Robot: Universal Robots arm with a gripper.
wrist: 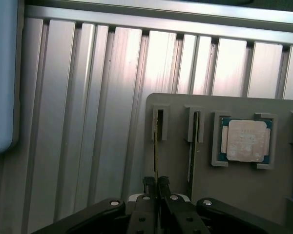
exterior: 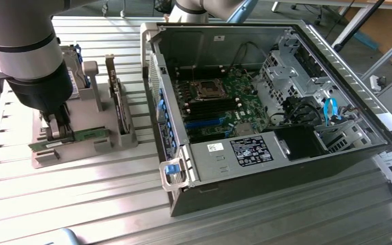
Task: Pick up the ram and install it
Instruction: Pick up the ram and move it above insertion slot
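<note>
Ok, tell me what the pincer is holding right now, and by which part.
The pincer grips the ram across its thin upper edge, partway along its length. The ram hangs on edge just above the gray holder.

The ram [exterior: 90, 135] — thin green stick — hangs on edge just above a grey holder [exterior: 73, 156].
</note>
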